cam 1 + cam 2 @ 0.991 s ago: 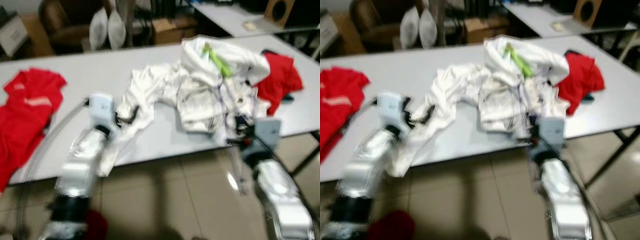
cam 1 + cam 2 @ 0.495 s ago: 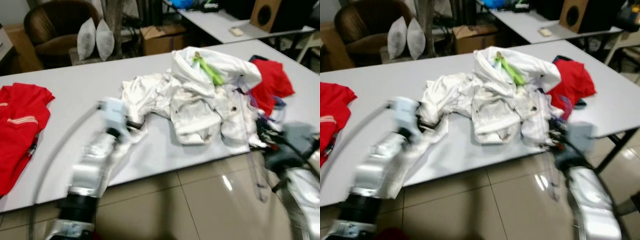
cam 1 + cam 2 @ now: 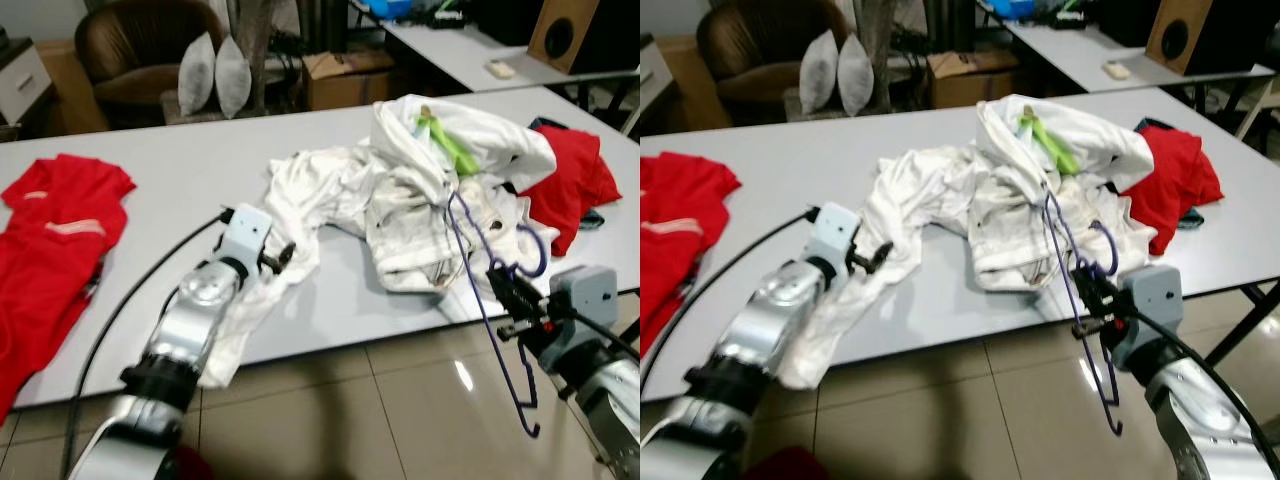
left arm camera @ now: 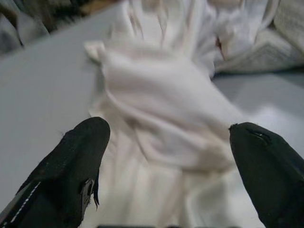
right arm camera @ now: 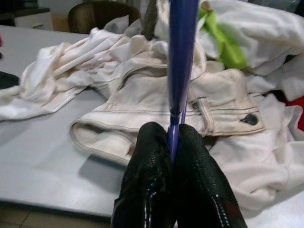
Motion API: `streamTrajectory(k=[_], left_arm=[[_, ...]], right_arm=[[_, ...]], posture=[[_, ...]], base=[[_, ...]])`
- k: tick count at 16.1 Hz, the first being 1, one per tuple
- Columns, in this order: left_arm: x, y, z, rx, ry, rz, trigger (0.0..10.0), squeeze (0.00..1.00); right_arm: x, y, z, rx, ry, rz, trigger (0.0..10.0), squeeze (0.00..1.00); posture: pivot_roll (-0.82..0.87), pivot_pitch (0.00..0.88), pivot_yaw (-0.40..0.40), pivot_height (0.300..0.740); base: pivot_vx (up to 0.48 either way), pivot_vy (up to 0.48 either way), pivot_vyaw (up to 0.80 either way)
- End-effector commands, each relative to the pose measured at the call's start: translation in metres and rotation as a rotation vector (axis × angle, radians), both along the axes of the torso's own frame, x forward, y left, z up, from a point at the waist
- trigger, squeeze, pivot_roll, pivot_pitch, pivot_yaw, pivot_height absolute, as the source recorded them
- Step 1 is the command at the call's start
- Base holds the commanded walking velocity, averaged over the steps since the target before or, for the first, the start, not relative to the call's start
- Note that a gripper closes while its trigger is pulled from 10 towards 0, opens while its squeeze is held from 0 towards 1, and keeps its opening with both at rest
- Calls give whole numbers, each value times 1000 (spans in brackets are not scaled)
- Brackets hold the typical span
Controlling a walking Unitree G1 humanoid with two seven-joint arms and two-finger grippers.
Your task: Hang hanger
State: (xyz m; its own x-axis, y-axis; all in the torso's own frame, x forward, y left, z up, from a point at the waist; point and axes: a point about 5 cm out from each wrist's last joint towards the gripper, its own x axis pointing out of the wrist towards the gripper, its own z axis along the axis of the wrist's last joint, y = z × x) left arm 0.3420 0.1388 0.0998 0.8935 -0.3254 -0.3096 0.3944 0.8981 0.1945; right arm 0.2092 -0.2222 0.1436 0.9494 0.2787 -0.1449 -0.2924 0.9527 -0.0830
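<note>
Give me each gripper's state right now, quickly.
Left gripper: open, over the rumpled white cloth garment.
Right gripper: shut on the thin purple wire hanger.

Table [image 3: 170,170] spans the view. Shirt [image 3: 50,240] on its left end, clothes heap [image 3: 400,190] center-right, another garment [image 3: 570,175] just right of heap. Hanger [image 3: 495,300] at table's front edge, before heap. Armchair [image 3: 140,55] w/ two cushions [image 3: 215,72] behind table; second table [image 3: 470,55] behind, right.

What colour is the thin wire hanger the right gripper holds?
Purple-blue; the thin wire hanger in the right gripper shows best in the left eye view.
</note>
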Motion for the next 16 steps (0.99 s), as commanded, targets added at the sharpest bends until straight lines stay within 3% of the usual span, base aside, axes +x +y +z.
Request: streamTrajectory(k=[1,4,5,6,7,16], left_arm=[[2,-4,-4,-50,37,-7,10000,0],[4,5,-19,-22,105,60,9765,0],[4,7,-22,-9,117,68,3333,0],[4,7,-24,-1,124,65,1059,0],[4,7,-25,-1,127,60,0,0],[8,6,-24,-28,104,24,0,0]], right_arm=[[-1,5,2,9,8,34,10000,0],[0,12,2,6,4,46,10000,0],[1,14,3,11,-1,48,10000,0],[1,16,4,16,-4,53,10000,0],[1,17,4,18,-4,58,10000,0],[5,22,5,14,-27,55,10000,0]], posture=[[-267,0,36,740],[-283,0,46,740],[-287,0,43,740],[-285,0,41,740],[-283,0,37,740],[-289,0,47,740]], base=[[0,0,0],[0,0,0],[0,0,0],[0,0,0],[0,0,0],[0,0,0]])
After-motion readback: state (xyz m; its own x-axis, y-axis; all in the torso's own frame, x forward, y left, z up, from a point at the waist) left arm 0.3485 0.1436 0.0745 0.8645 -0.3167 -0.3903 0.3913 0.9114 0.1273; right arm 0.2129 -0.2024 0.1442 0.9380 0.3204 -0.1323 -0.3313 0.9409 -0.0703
